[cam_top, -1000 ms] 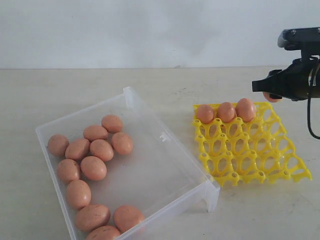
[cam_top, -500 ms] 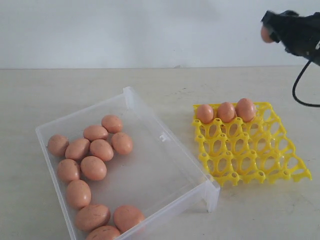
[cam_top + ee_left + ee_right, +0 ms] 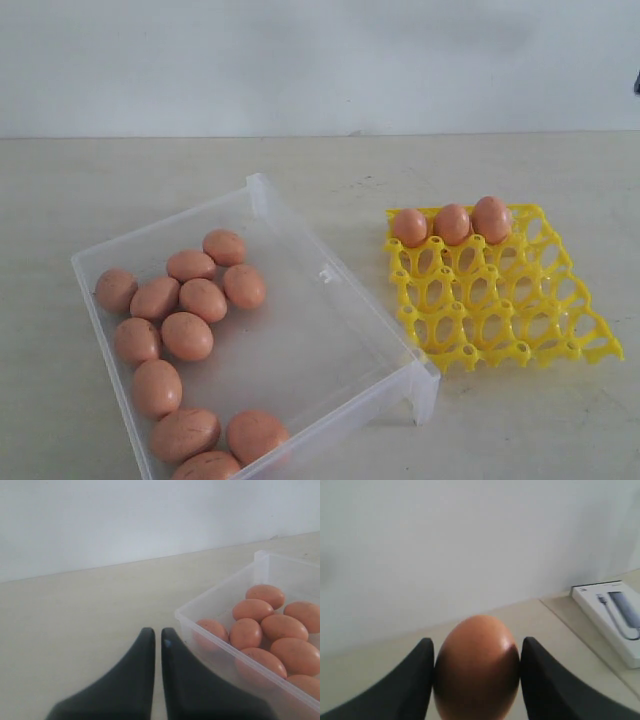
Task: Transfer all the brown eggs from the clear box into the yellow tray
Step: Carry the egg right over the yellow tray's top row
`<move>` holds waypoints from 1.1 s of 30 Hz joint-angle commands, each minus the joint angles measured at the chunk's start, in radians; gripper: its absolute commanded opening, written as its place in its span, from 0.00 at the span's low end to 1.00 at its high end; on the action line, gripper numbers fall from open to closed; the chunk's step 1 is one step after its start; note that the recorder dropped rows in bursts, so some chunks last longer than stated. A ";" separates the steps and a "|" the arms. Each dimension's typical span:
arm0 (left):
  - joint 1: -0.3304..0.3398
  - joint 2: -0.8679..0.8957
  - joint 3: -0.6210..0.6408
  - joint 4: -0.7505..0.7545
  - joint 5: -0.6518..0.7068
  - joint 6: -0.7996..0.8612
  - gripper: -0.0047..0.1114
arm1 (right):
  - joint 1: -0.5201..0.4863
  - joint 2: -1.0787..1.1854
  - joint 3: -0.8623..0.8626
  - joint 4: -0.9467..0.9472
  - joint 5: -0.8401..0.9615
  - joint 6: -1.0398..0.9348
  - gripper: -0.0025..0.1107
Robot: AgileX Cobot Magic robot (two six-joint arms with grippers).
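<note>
- Just ahead of left gripper (image 3: 157,634), slightly to one side: near corner of clear box (image 3: 186,616), twelve brown eggs (image 3: 187,336) inside.
- Inside right gripper (image 3: 477,641): one egg (image 3: 476,680), touching both inner faces.
- Beside the box, on right gripper's side: yellow tray (image 3: 500,320), three more eggs in its far row.

We take this for a robotics test bench in a lab, not a home or a kitchen. A plain white wall (image 3: 300,60) runs behind a pale, matte worktop (image 3: 300,170). On it sits a staged set: a clear box (image 3: 300,340) of brown eggs (image 3: 187,336) to the left, a yellow tray (image 3: 500,300) to the right. Black machine fingers show in both wrist views: the left end effector (image 3: 157,635), and the right end effector (image 3: 477,641) around a brown egg (image 3: 475,680). Beyond it a white product carton (image 3: 615,615), printed with a cable and a grey device, lies on a pale surface.
</note>
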 commanded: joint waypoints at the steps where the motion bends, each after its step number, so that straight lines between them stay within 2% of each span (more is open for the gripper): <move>1: -0.003 -0.003 0.004 -0.007 -0.009 0.001 0.08 | -0.050 0.006 -0.005 0.002 0.208 -0.265 0.02; 6: -0.003 -0.003 0.004 -0.007 -0.009 0.001 0.08 | -0.008 0.004 -0.005 -0.238 0.281 -0.096 0.02; 9: -0.003 -0.003 0.004 -0.007 -0.007 0.001 0.08 | 0.034 0.004 -0.005 -0.458 0.285 0.208 0.02; 13: -0.003 -0.003 0.004 -0.007 -0.007 0.001 0.08 | 0.055 0.006 -0.005 -0.917 0.225 0.735 0.02; 16: -0.003 -0.003 0.004 -0.007 -0.007 0.001 0.08 | 0.031 0.032 -0.003 -1.195 0.103 0.951 0.02; 24: -0.003 -0.003 0.004 -0.007 -0.007 0.001 0.08 | 0.017 0.161 -0.003 -1.210 -0.152 0.894 0.02; 29: -0.003 -0.003 0.004 -0.007 -0.007 0.001 0.08 | 0.009 0.224 0.000 -1.210 -0.203 0.953 0.02; 33: -0.003 -0.003 0.004 -0.007 -0.007 0.001 0.08 | -0.054 0.244 0.038 -1.206 -0.309 1.032 0.02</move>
